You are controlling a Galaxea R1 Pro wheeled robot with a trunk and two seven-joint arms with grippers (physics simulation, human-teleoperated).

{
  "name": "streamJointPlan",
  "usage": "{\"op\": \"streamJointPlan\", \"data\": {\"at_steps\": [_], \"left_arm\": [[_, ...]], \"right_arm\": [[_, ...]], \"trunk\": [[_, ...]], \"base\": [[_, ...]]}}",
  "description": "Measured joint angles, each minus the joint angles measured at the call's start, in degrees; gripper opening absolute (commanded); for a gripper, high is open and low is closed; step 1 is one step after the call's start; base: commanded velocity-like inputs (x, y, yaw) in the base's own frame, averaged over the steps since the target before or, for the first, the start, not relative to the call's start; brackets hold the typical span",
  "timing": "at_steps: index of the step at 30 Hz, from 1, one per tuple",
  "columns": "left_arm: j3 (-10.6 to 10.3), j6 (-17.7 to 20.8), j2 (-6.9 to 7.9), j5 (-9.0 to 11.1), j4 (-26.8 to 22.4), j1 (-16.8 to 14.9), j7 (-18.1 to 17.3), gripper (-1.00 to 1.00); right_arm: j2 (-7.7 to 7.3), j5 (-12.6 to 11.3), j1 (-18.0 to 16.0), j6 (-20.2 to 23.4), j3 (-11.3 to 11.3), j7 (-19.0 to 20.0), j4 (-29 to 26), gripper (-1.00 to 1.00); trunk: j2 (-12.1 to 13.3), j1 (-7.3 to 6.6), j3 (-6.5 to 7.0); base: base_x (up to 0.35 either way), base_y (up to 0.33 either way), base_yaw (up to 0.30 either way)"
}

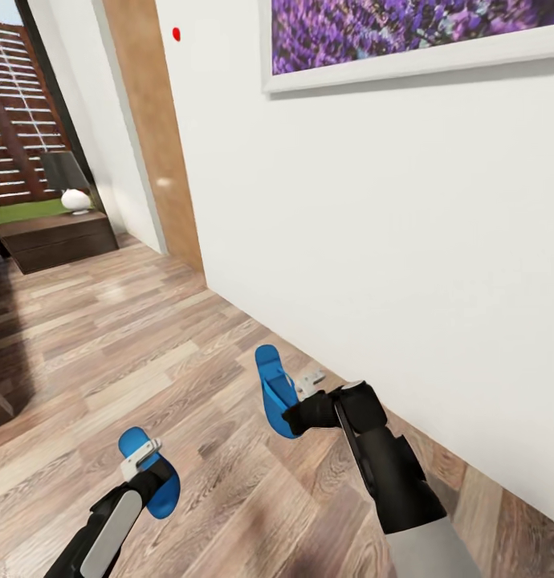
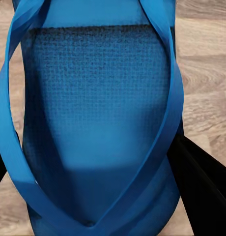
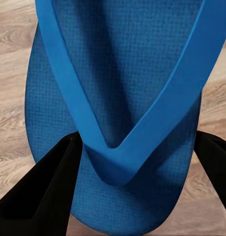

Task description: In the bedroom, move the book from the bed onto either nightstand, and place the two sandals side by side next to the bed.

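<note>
Sandal, blue, first of pair (image 1: 152, 475): held in the left tool (image 1: 144, 463), clamped at the strap end, above the wood-plank floor (image 1: 108, 337); the left wrist view shows its textured footbed (image 2: 93, 108) close up.
Sandal, blue, second of pair (image 1: 273, 389): held in the right tool (image 1: 303, 401), roughly flat, near the white wall (image 1: 373, 241); a dark finger (image 3: 44, 191) stands either side of its V-strap.
Nightstand (image 1: 56, 239), dark wood, bearing a black-shaded lamp (image 1: 68, 181): far left, well apart from both sandals.
Framed purple picture (image 1: 405, 32) above.
</note>
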Motion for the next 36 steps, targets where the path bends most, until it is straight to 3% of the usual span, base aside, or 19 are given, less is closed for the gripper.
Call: {"op": "streamJointPlan", "data": {"at_steps": [13, 24, 36], "left_arm": [[0.2, -1.2, 0.23, 0.1, 0.0, 0.5, 0.0, -1.0], [0.2, -1.4, 0.24, 0.1, 0.0, 0.5, 0.0, -1.0], [0.2, -1.5, 0.2, 0.1, 0.0, 0.5, 0.1, -1.0]], "right_arm": [[0.0, 0.1, 0.0, 0.0, 1.9, 0.0, 0.0, -1.0], [0.0, 0.4, 0.0, 0.0, 2.3, -0.1, 0.1, -1.0], [0.0, 0.2, 0.2, 0.0, 4.8, -0.1, 0.1, -1.0]], "trunk": [[0.0, -0.01, -0.18], [0.0, -0.01, -0.22], [0.0, 0.0, -0.25]], "base": [[0.315, -0.039, 0.28], [0.325, 0.043, 0.288], [0.322, -0.079, 0.288]]}}
